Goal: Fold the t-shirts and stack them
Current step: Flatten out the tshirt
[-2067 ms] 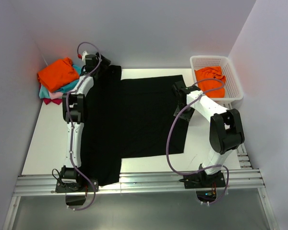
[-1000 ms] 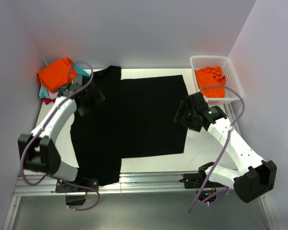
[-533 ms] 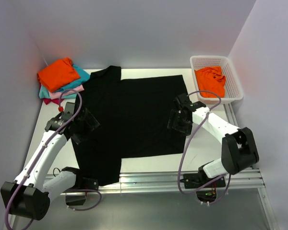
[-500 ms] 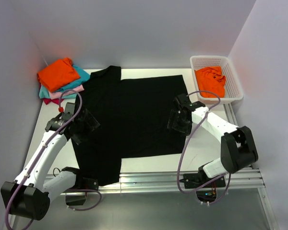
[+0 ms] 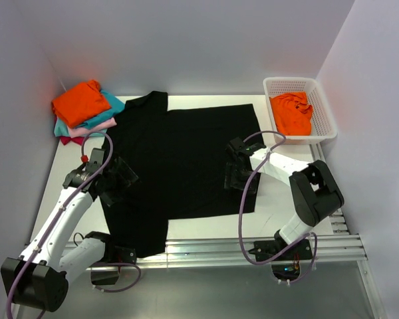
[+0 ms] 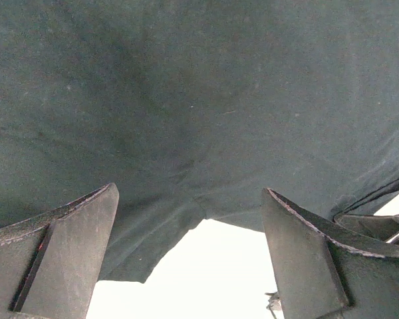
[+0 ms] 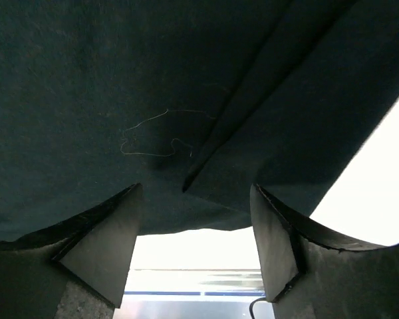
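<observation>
Overhead, the black shirt (image 5: 179,159) is seen spread on the table (image 5: 206,227), the left gripper (image 5: 120,178) at its left edge and the right gripper (image 5: 236,176) at its right. From the left wrist, the fingers (image 6: 66,252) are seen apart over the cloth. From the right wrist, the fingers (image 7: 100,246) are seen apart too.

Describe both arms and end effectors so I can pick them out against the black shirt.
The left arm and right arm have white links with black joint housings. A purple cable loops along each. The left end effector and right end effector are black, with dark wedge-shaped fingers.
</observation>
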### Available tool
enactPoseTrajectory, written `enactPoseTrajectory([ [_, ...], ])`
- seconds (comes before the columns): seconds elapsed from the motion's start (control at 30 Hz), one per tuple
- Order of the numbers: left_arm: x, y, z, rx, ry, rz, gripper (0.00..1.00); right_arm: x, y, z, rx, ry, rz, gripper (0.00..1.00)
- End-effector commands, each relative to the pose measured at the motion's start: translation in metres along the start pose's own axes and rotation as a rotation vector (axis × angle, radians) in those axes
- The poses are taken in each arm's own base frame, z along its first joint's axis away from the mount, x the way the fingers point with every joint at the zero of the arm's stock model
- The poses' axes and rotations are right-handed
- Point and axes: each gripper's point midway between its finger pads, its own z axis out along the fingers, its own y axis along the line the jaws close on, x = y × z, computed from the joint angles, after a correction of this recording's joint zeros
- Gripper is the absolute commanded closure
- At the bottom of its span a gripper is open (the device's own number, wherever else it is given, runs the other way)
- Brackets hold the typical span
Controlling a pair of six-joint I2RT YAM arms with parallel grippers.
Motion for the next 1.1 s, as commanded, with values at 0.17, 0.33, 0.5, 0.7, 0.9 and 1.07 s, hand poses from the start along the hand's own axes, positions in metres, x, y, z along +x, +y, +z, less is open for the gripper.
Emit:
enactPoseTrajectory([
  [0.17,-0.006,-0.013,0.001,0.026,-0.005,0.011,0.06,0.004,0.002,0.006,0.040,-0.025,-0.016,0.41],
  [0.33,-0.005,-0.010,0.002,0.019,0.000,0.025,0.06,0.010,-0.005,0.013,0.066,-0.014,-0.017,0.51],
  [0.5,-0.003,-0.007,0.003,0.008,0.008,0.037,0.05,0.008,-0.007,0.016,0.085,-0.015,-0.017,0.61],
  [0.7,-0.003,-0.006,0.005,-0.002,0.015,0.062,0.05,0.008,-0.007,0.017,0.098,-0.008,-0.007,0.76],
  [0.9,-0.003,-0.005,0.011,-0.012,0.023,0.083,0.05,0.005,-0.008,0.009,0.111,-0.025,0.008,0.79],
  [1.07,-0.005,-0.007,0.015,-0.016,0.026,0.106,0.05,-0.007,-0.005,-0.013,0.108,-0.075,0.018,0.78],
])
